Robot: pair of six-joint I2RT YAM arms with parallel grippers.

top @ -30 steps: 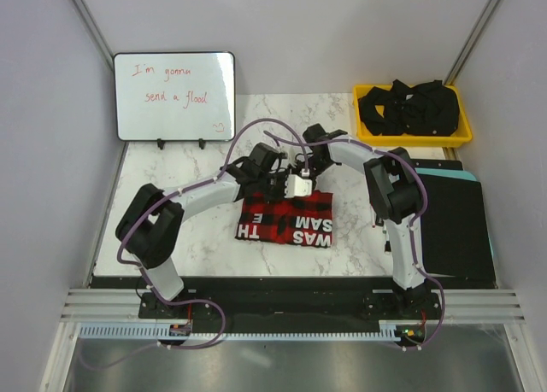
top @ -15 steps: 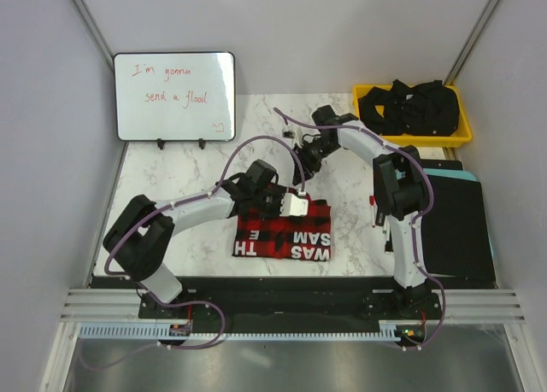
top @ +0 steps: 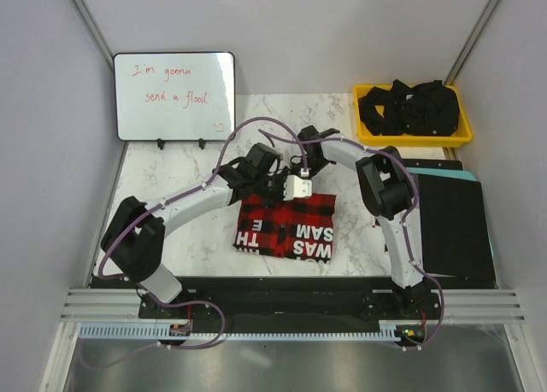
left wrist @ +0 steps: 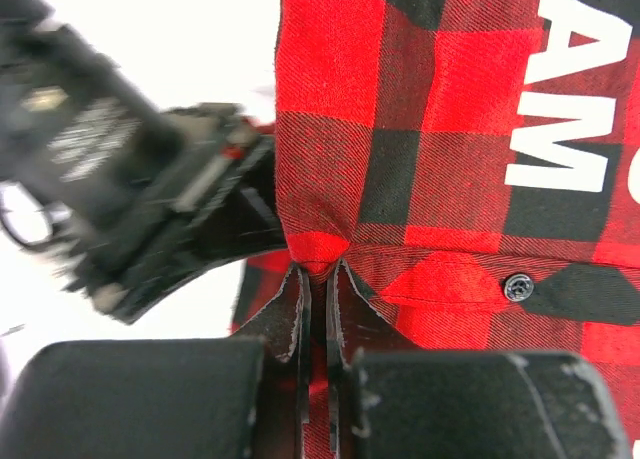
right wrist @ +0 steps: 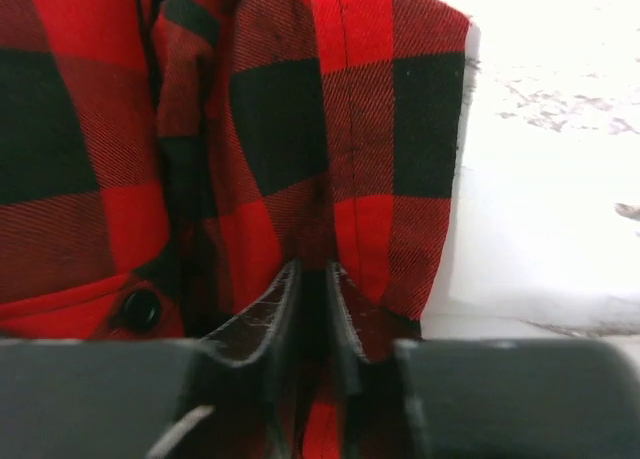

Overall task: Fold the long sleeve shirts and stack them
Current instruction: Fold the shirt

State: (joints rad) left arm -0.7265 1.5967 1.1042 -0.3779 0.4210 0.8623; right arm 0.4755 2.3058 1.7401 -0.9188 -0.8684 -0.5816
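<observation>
- Now the right hand [right wrist: 312, 274] is on the far edge of the flannel shirt [top: 286, 230].
- Its fingers are nearly together with a fold of cloth running between them, close to a corner of the shirt. It reads as a grip kept shut.
- Left hand [left wrist: 318, 274] hasn't changed: clamped on a small pinch of the same far edge, just left of the right hand.
- Shirt's near edge lies nearer the arm bases than 1 s ago, so the packet looks deeper near-to-far.
- My read: the 2 hands are tugging the last fold flat, not starting a new one.
- Shirt is a folded rectangle at table centre, its far edge held up, between the 2 arms. Stacking not yet done.
- Writing on the shirt: white block letters, upside down from the top camera: "WAS", "SAM", "TH", "E".
- Whiteboard [top: 175, 96], far left, has red handwriting: "I'm gonna send a flood".
- No brand labels legible anywhere.
</observation>
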